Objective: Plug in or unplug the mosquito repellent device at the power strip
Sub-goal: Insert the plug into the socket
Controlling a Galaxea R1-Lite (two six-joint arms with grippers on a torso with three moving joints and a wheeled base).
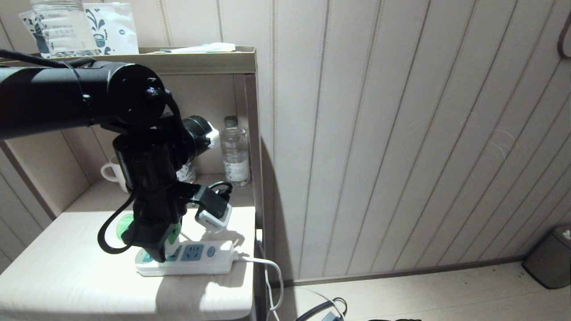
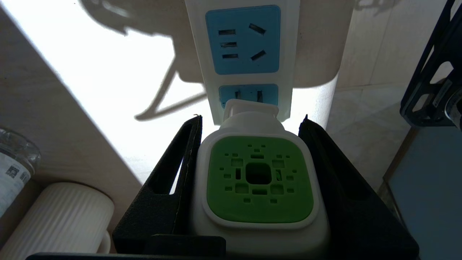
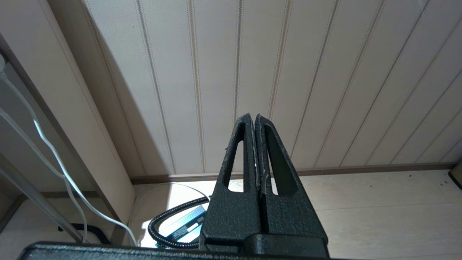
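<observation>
Tabletop [image 1: 67, 272]: you see it fill the lower left of the head frame, brightly lit, carrying the power strip.
Power strip [image 1: 196, 261]: lies flat at lower centre-left of the head frame, white cable leaving its right end; in the left wrist view its blue sockets run along the top centre.
Left claw [image 2: 252, 122]: you find it clamped on the mosquito repellent device, one black finger on each side of the white head.
Mosquito repellent device [image 2: 258, 180]: centre of the left wrist frame, its plug end touching a power strip socket.
Right claw [image 3: 254, 122]: fingers pressed together, holding nothing, facing the panelled wall above the floor.
</observation>
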